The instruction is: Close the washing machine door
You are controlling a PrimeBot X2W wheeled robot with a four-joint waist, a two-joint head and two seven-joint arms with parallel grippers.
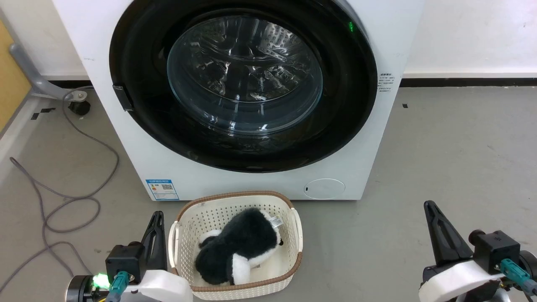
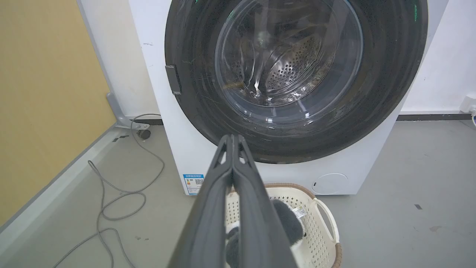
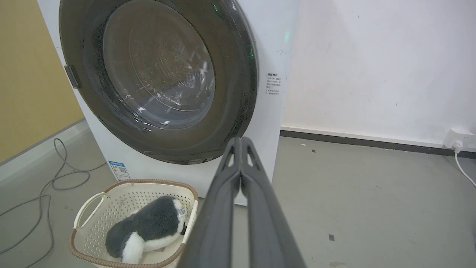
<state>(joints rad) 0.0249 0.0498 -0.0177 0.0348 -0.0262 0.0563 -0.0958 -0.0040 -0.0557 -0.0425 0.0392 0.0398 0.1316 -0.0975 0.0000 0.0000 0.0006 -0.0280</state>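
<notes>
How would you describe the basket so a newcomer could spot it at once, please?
Find the big white washing machine against the wall. On the floor before it, below the round black door, stands a small cream basket. It alone is perforated, brown-rimmed, and holds a black-and-white plush toy.

There is one washing machine (image 1: 251, 182) on the floor. On its front it has one round door (image 1: 245, 75), one blue sticker (image 1: 162, 189) and one small round flap (image 1: 324, 188). Before it stands one cream basket (image 1: 218, 212) with one black and white plush toy (image 1: 239, 247) inside. The grippers are two: one left gripper (image 1: 158, 218) and one right gripper (image 1: 432, 214). Near the floor's left edge lies grey cable (image 1: 118, 161) in loops; I cannot tell if it is one or two. One white socket (image 3: 457, 138) is on the wall.
</notes>
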